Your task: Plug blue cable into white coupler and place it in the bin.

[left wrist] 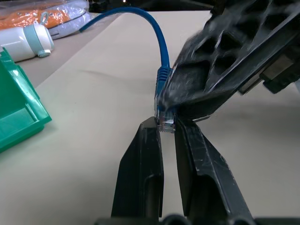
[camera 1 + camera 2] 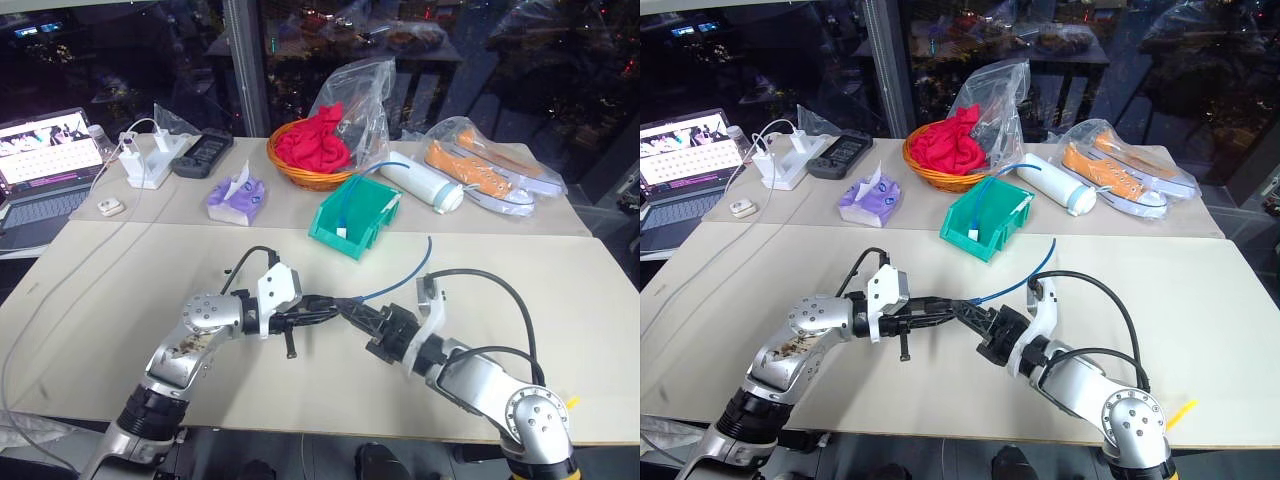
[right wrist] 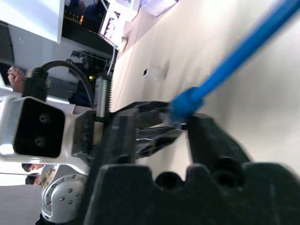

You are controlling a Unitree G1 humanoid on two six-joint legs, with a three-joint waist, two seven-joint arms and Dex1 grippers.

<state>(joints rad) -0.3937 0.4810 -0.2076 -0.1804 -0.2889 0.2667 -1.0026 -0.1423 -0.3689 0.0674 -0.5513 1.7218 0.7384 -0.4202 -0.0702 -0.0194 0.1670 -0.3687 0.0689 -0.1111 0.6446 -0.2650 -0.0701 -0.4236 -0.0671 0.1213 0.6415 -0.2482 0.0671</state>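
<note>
My left gripper (image 1: 166,124) is shut on the small clear plug of the blue cable (image 1: 157,37), holding it a little above the table. The cable curves away to the right of the teal bin (image 2: 368,232) behind. My right gripper (image 3: 161,117) meets it tip to tip at mid-table (image 2: 350,308). Its jaws stand apart on either side of the cable's blue boot. In the right wrist view, the white coupler (image 3: 156,73), a tiny white block with a dark opening, lies on the table past the left gripper.
The bin holds another blue cable and a small white piece. Behind it are a wicker basket with red cloth (image 2: 312,150), a white bottle (image 2: 425,183) and bagged orange shoes (image 2: 490,170). Tissues (image 2: 237,200), a charger block (image 2: 150,160) and a laptop (image 2: 45,165) sit at the far left.
</note>
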